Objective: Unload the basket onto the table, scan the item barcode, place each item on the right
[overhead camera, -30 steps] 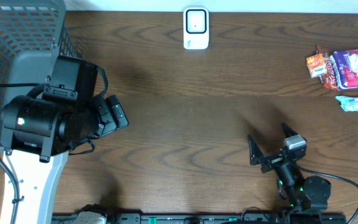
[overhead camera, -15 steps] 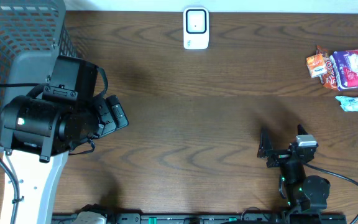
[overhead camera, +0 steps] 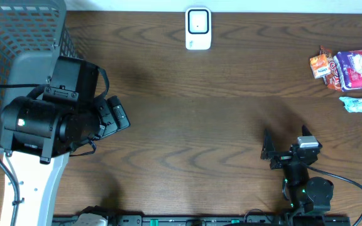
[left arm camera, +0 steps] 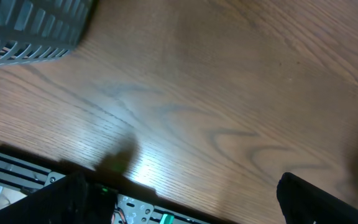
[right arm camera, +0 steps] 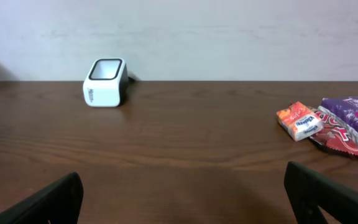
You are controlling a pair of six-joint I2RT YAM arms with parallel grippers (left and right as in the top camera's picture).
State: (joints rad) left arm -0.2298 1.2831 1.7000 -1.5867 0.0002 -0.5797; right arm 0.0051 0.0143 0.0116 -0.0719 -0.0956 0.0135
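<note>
The white barcode scanner [overhead camera: 198,28] stands at the table's far edge, screen up; the right wrist view shows the scanner [right arm camera: 105,82] ahead on the left. The items lie at the far right: an orange packet [overhead camera: 320,64], a purple and red packet [overhead camera: 357,69] and a pale green packet [overhead camera: 360,104]. In the right wrist view the orange packet [right arm camera: 299,121] and purple packet [right arm camera: 353,124] are ahead on the right. My right gripper [overhead camera: 286,143] hangs open and empty near the front edge, well short of them. My left gripper [overhead camera: 115,116] is open and empty beside the basket.
A grey mesh basket [overhead camera: 11,37] fills the back left corner, and its wall [left arm camera: 30,31] shows in the left wrist view. A black rail with electronics [left arm camera: 17,171] runs along the table's front edge. Bare brown wood lies between the grippers and the scanner.
The right gripper swung a little to the right and squared up toward the table's back early in the second, then stayed still. The left arm has not moved.
</note>
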